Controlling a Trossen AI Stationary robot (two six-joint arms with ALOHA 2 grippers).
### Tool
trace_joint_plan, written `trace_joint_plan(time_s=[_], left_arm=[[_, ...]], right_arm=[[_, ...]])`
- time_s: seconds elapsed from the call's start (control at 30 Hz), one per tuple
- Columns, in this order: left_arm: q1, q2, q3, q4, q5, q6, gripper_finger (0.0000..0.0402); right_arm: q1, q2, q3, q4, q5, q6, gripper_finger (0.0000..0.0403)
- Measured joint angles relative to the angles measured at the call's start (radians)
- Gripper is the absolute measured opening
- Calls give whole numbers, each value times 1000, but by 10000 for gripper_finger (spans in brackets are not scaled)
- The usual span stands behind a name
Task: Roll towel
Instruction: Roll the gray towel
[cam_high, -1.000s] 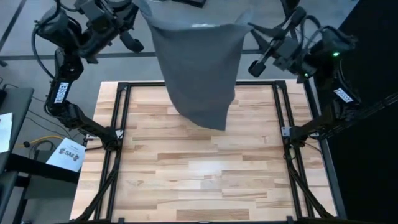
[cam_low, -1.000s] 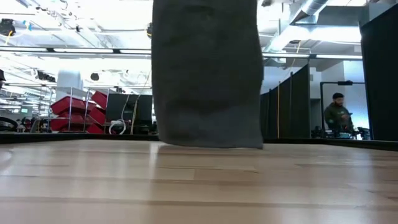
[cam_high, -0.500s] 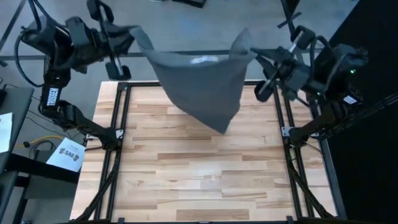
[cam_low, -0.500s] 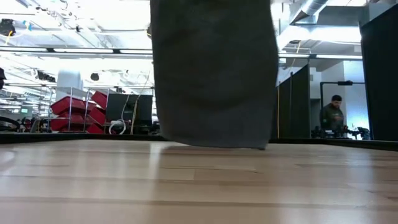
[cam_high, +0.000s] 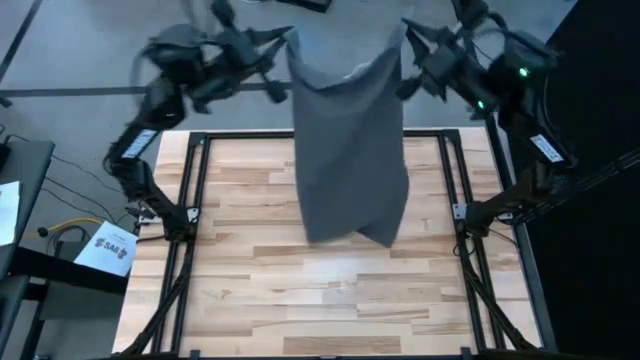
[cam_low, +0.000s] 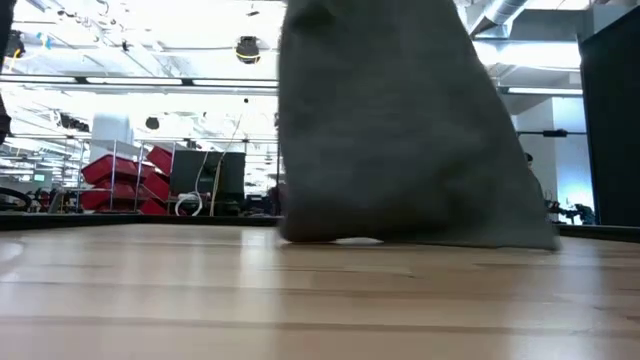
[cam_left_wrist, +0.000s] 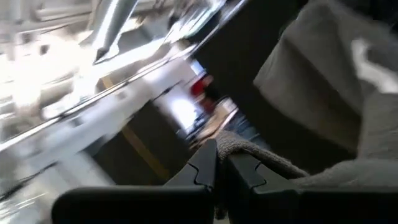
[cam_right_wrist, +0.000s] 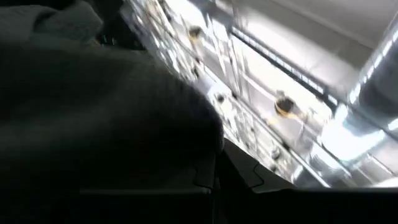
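Room: a bright hall with ceiling lights and pipes shows beyond the table in the low view, with red bins on shelving at about 9 o'clock.
Table: a pale wooden top inside a black metal frame, seen from straight above.
Towel: the dark grey towel hangs in the air as a long sheet, held up by its two top corners near 12 o'clock of the high view; its lower edge sits just over the wood around the middle of the table — in the low view that edge looks to be at or barely above the surface, and I cannot tell whether it touches.
Left gripper: the left gripper is at about 11 o'clock, raised above the far edge of the table, its fingers pressed together on one top corner of the cloth.
Right gripper: the right gripper is at about 1 o'clock, equally high — clamped on the other top corner, the cloth filling much of its wrist view.
Floor: a white paper sheet lies off the table at 8 o'clock.
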Motion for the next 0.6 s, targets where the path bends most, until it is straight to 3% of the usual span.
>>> trace_joint_plan(time_s=[0.13,0.27,0.4,0.6], left_arm=[[46,60,0,115,-153,136,0],[54,65,0,187,-214,225,0],[13,17,0,172,-217,230,0],[-122,-74,0,75,-217,198,0]], right_arm=[[-125,30,0,37,-45,-38,0],[-143,35,0,103,-48,-97,0],[-69,14,0,112,-52,-141,0],[134,-34,0,95,-52,-173,0]])
